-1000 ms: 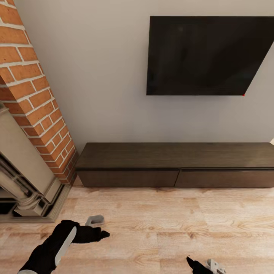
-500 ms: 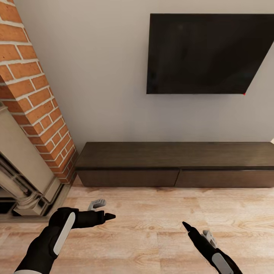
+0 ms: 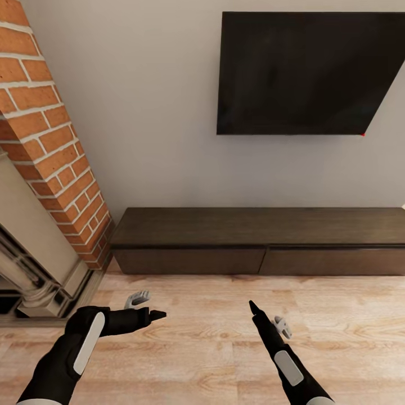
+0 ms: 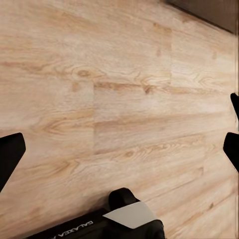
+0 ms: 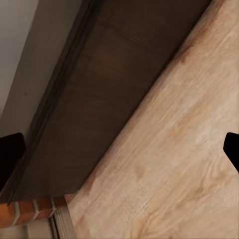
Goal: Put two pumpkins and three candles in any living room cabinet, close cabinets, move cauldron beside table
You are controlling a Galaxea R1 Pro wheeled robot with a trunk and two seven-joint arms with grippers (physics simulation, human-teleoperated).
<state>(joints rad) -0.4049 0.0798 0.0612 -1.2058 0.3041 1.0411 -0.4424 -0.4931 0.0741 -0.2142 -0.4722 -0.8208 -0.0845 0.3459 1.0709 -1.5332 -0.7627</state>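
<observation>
The cabinet (image 3: pixel 259 242) is a long low dark-brown unit against the wall under the TV, with both flat drawer fronts shut. My left gripper (image 3: pixel 149 305) hovers open over the wood floor, short of the cabinet's left end. My right gripper (image 3: pixel 266 316) is open too and points toward the cabinet's middle from over the floor. In the right wrist view the cabinet (image 5: pixel 109 89) runs diagonally between the open fingertips (image 5: pixel 10 154). The left wrist view looks down at bare floor between its fingertips (image 4: pixel 10 157). The pumpkins, candles, cauldron and table are out of view.
A brick fireplace (image 3: pixel 50 163) with a pale stone surround (image 3: pixel 39 264) stands left of the cabinet. A black TV (image 3: pixel 304 73) hangs on the grey wall above it. Light wood floor (image 3: pixel 214 337) lies between me and the cabinet.
Both arms have come forward toward the cabinet. The right arm rose from the bottom edge and moved left and forward. The camera shifted slightly, so the TV sits higher in the picture.
</observation>
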